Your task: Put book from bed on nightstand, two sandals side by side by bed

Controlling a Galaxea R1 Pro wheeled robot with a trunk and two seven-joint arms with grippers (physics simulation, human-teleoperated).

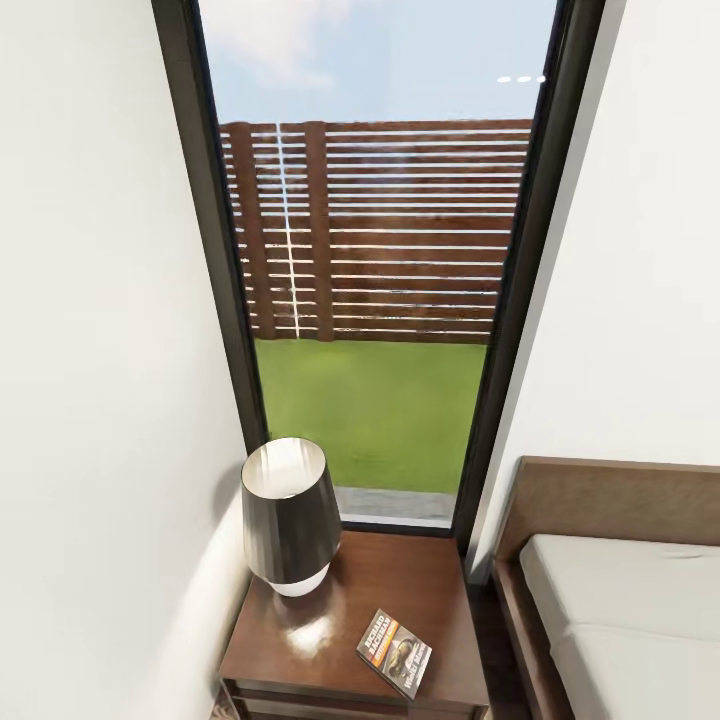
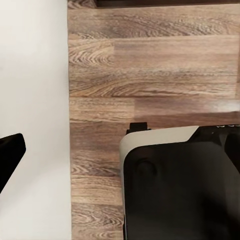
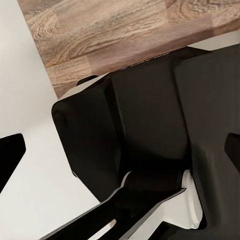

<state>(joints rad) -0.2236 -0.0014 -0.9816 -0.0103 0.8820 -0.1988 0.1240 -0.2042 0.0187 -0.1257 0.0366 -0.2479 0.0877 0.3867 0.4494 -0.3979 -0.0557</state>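
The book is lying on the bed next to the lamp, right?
Not quite. The book is lying on the nightstand, not on the bed. The head view shows it near the front of the glossy top, with the lamp standing on that same nightstand further back.

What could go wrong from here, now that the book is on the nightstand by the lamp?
1. The book lies near the front edge of the nightstand; a bump from the base while turning away might slide it off.
2. The lamp stands on the same top and looks top-heavy, so a knock could tip it.
3. The gap between the wall and the bed looks tight for turning.
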